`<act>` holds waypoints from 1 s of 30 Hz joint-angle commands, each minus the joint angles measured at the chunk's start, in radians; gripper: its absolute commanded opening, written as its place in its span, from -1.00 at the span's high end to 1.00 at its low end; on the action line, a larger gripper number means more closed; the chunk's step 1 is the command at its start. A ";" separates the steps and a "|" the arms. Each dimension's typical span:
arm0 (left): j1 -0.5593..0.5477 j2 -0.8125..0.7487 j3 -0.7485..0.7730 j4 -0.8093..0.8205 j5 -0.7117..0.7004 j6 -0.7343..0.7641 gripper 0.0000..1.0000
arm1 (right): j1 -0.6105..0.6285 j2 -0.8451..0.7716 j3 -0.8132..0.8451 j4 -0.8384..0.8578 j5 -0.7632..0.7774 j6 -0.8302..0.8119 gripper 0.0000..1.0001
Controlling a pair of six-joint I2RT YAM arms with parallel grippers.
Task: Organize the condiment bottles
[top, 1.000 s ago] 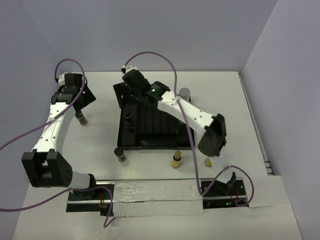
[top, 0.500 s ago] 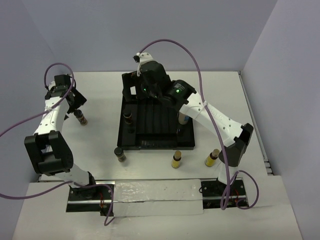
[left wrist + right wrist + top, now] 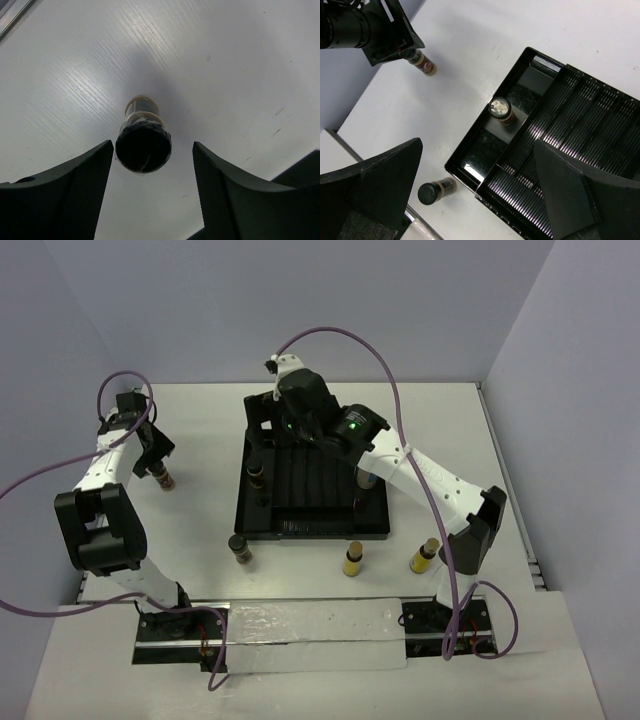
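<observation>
Two clear gaps: left gripper (image 3: pixel 152 148) jaws are spread either side of the dark brown jar (image 3: pixel 143 149), neither touching it. The jar stands upright on the bench (image 3: pixel 240 60), upper left of the top view, well apart from the tray (image 3: pixel 372 528). I'd centre on the cap, pinch the body below it, then lift straight. Right gripper (image 3: pixel 477 150) jaws are wide apart, holding nothing, above the tray's left compartments near the seated jar (image 3: pixel 501 111). Keep it clear of the carry path.

- Top camera: above and behind me, looking down on the whole white tabletop (image 3: pixel 200 530).
- Left wrist camera: close above a black-capped brown jar (image 3: pixel 143 145).
- Right wrist camera: higher, sharing that jar and the black ridged tray (image 3: pixel 580 130).
</observation>
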 commanded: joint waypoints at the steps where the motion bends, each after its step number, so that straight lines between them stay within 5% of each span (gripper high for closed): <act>1: 0.008 0.009 -0.013 0.050 -0.004 -0.023 -0.41 | 0.008 -0.067 -0.015 0.022 0.007 0.001 -1.00; 12: 0.008 0.010 -0.025 0.055 -0.012 -0.021 0.06 | 0.008 -0.049 -0.014 0.020 0.013 0.004 -1.00; 14: 0.008 0.011 -0.021 0.052 -0.012 -0.014 0.47 | 0.007 -0.050 -0.015 0.013 0.024 0.004 -1.00; 17: 0.007 0.007 -0.009 0.042 -0.005 0.003 0.78 | 0.008 -0.059 -0.020 0.003 0.047 0.007 -1.00; 21: -0.036 -0.026 0.063 -0.006 -0.003 0.051 0.79 | 0.002 -0.102 -0.062 0.005 0.116 0.008 -1.00; 30: -0.327 0.013 0.370 -0.119 -0.053 0.130 0.79 | -0.087 -0.284 -0.226 -0.007 0.244 0.025 -1.00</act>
